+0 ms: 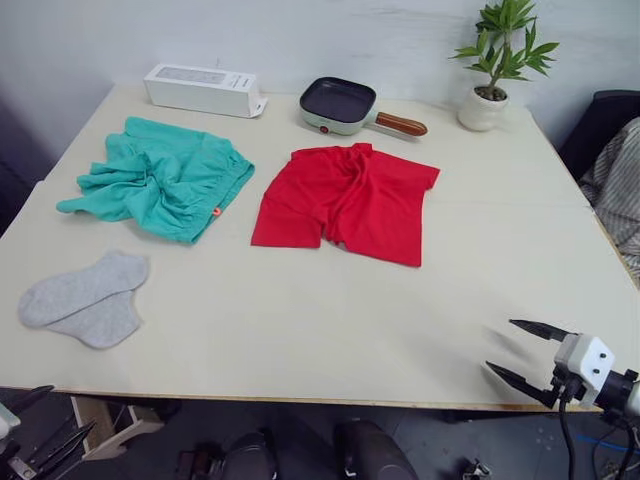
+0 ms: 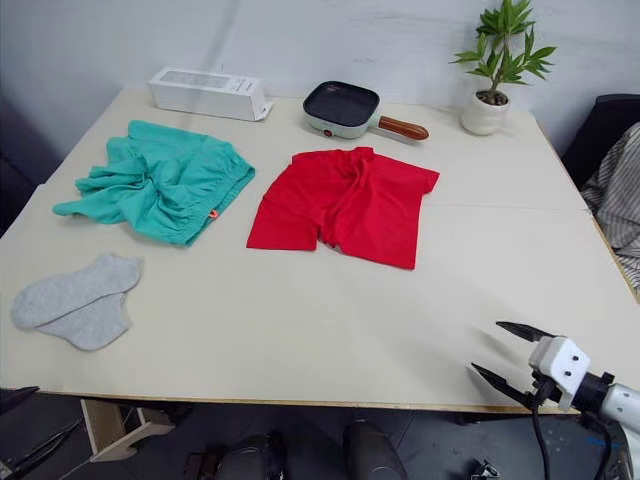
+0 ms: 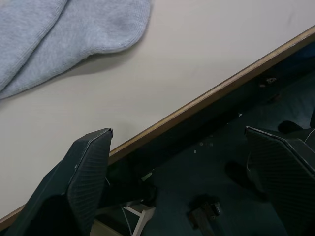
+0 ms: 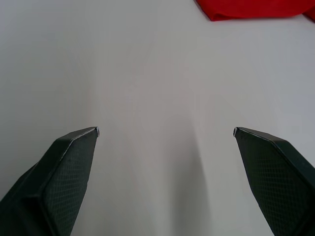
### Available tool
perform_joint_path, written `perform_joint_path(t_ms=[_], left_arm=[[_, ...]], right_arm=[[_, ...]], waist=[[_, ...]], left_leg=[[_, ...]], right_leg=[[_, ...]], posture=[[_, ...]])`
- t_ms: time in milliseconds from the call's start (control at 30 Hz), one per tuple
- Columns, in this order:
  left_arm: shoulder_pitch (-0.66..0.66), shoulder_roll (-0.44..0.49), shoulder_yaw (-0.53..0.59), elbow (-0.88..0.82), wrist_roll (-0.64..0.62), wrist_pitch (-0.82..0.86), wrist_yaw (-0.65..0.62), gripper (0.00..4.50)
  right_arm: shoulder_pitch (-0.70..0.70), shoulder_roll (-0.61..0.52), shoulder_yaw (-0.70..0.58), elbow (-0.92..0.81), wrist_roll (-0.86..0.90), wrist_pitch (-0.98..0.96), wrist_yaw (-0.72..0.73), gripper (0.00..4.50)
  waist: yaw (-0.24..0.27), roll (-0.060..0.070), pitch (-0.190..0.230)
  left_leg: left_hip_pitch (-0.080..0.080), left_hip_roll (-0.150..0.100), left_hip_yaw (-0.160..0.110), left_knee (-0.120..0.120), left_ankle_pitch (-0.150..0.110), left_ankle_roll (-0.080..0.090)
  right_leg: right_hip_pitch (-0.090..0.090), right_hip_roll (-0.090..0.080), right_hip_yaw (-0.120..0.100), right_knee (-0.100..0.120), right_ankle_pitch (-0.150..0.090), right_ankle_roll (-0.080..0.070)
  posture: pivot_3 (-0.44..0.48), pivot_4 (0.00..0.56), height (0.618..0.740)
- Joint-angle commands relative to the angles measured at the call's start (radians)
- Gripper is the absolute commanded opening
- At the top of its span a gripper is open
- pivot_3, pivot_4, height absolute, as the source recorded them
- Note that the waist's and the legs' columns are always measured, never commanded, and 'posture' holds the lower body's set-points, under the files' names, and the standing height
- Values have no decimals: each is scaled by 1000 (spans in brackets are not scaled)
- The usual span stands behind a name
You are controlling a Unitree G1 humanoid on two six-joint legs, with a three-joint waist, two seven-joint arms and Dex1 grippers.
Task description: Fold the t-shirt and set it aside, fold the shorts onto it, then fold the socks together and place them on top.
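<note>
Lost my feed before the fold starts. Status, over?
Both claws open, empty: right claw over table's near edge, left claw at the edge by the socks. T-shirt rumpled mid-table, unfolded; shorts beside it. Nothing in the way.

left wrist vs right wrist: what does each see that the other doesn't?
Left wrist alone: the grey socks, the table's near edge and the dark floor below it, with the open left gripper straddling that edge. Right wrist alone: a hem of the red t-shirt, ahead of the open right gripper over the tabletop. Shared: bare pale tabletop, and jaws apart holding nothing.
</note>
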Motion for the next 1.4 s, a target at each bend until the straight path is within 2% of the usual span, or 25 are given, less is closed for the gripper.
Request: perform_joint_path(t_ms=[33, 133, 200, 333, 433, 500, 533, 667, 800, 967, 1167, 1400], left_arm=[[3, 24, 38, -14, -35, 5, -17, 4500], [-12, 43, 27, -83, -99, 99, -26, 4500], [-61, 88, -9, -189, -176, 232, -13, 4500], [-261, 160, -147, -333, -215, 427, 96, 4500], [-451, 197, -311, -335, -127, 455, 133, 4500], [-614, 197, -443, -286, -32, 452, 177, 4500], [-700, 193, -512, -248, 21, 443, 189, 4500], [-981, 142, -701, -67, 161, 391, 204, 4500], [-1196, 90, -830, 144, 261, 329, 166, 4500], [-1448, 1, -964, 534, 421, 213, 189, 4500], [-1673, -125, -1059, 975, 572, 47, 303, 4500], [-1790, -234, -1104, 1221, 671, -41, 439, 4500]], right_arm=[[-27, 18, -1, -35, 22, 0, -21, 4481], [-47, 32, 16, -81, 32, 41, -39, 4481], [-90, 42, 35, -134, 32, 98, -75, 4481], [-212, 30, 89, -173, -9, 201, -121, 4481], [-321, 30, 153, -163, -59, 248, -137, 4481], [-420, 42, 206, -126, -98, 277, -148, 4481], [-477, 51, 236, -95, -125, 274, -149, 4481], [-661, 98, 329, 53, -194, 332, -155, 4481], [-815, 127, 404, 239, -283, 309, -162, 4481], [-951, 159, 442, 432, -346, 270, -178, 4481], [-1020, 182, 456, 540, -394, 248, -207, 4481], [-1048, 187, 435, 571, -410, 263, -275, 4481]], waist=[[-2, 0, 0], [-4, 1, 0], [-1, 1, 0], [10, 6, 0], [18, 8, 0], [22, 11, 1], [22, 12, 2], [27, 12, 2], [29, 14, 3], [26, 16, 7], [29, 16, 7], [34, 16, 7]], left_leg=[[0, 0, 0, 0, 0, 0], [0, 0, 0, -1, 0, 0], [0, 0, 0, -1, 0, 0], [0, -1, 0, 0, 3, -1], [0, -2, 0, 0, 4, 0], [0, -1, 1, 0, 7, -5], [0, -2, 2, 1, 7, -4], [0, -2, 8, 1, 11, -3], [-5, -1, 15, 7, 14, -4], [-5, -1, 19, 17, 13, -2], [-4, -2, 25, 19, 13, -2], [-3, -3, 20, 21, 13, -2]], right_leg=[[0, 0, 0, 0, 0, 0], [0, 0, 0, 1, 0, 0], [-1, 0, -1, 1, 0, 0], [0, -1, -2, 3, 1, 2], [0, -1, -2, 3, 2, 3], [-1, 1, -1, 4, 6, 11], [-1, 3, -1, 4, 11, 19], [-7, 7, 2, 8, 12, 21], [-19, 9, 3, 21, 10, 23], [-22, 8, 5, 31, 7, 25], [-20, 7, 5, 35, 6, 26], [-19, 6, 4, 36, 6, 26]], posture=[[0, 150, 740], [0, 150, 740], [0, 150, 740], [0, 150, 740], [0, 150, 740], [0, 150, 740], [0, 150, 740], [0, 150, 740], [0, 150, 740], [0, 150, 740], [0, 150, 740], [0, 150, 740]])
